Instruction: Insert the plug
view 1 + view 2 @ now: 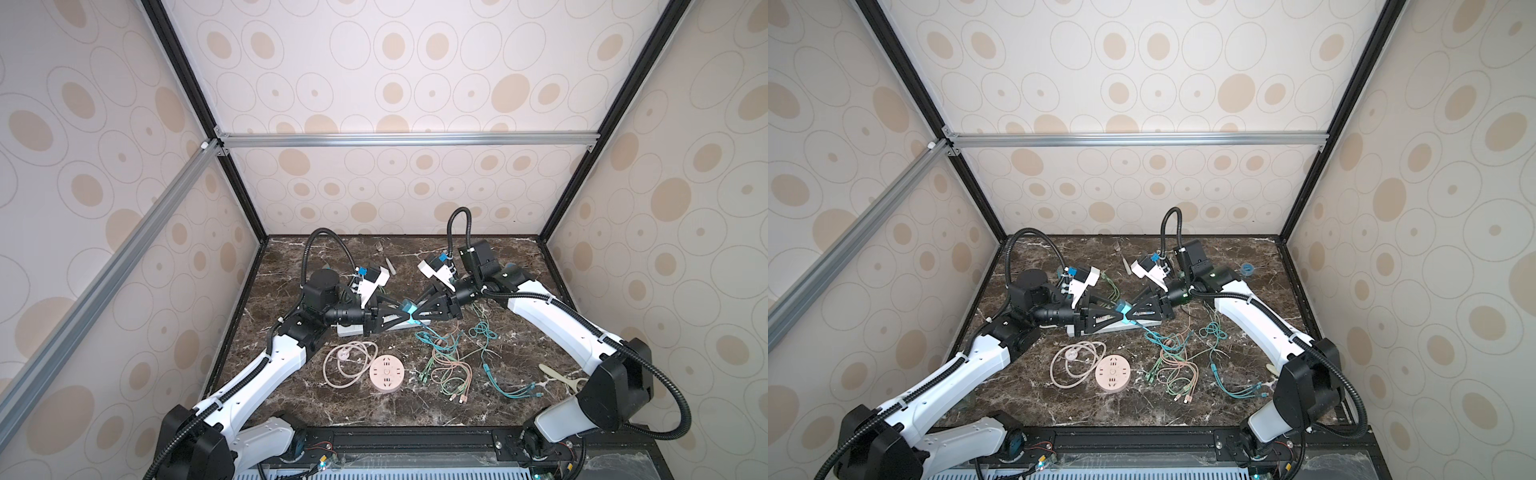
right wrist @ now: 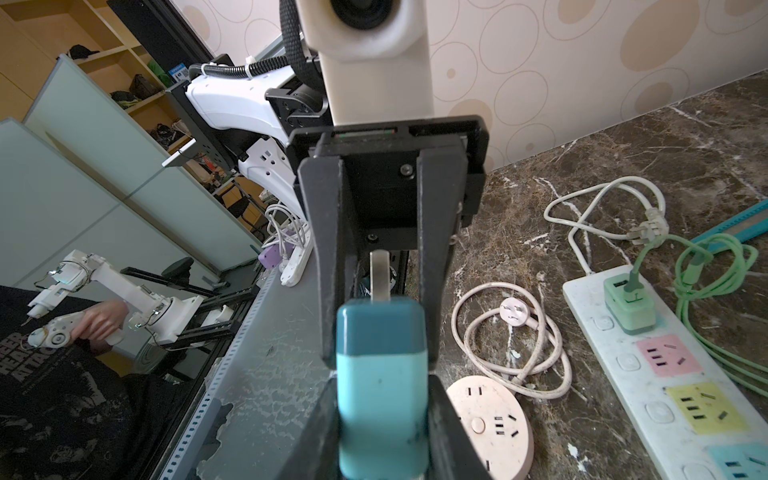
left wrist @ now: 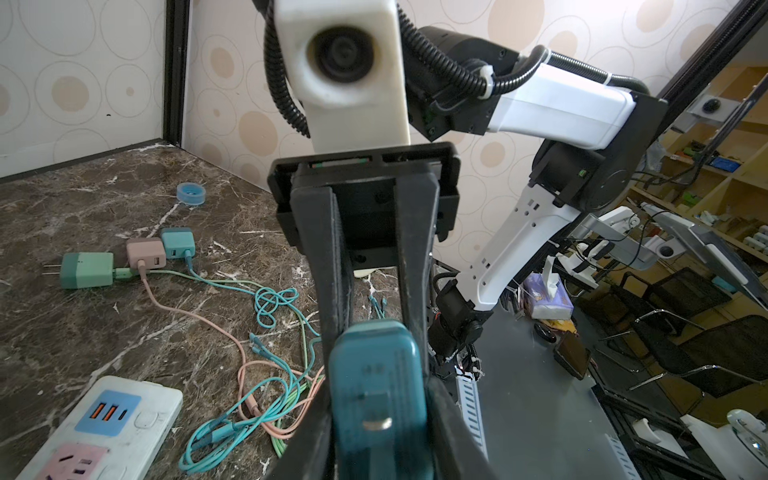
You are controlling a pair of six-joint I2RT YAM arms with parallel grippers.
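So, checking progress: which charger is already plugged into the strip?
The pale green charger: it alone sits in the strip. The teal charger is held aloft, and three loose chargers lie unplugged.

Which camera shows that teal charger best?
The right wrist view: the teal charger fills the middle, two-tone body and a metal prong visible. The left wrist view shows its pronged face close up; both top views show only a small teal spot.

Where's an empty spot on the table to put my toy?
Bare marble along the front edge, before the round pink socket; also the back-left corner. Crowded: the tangle of green, pink and teal cables and white power strip.
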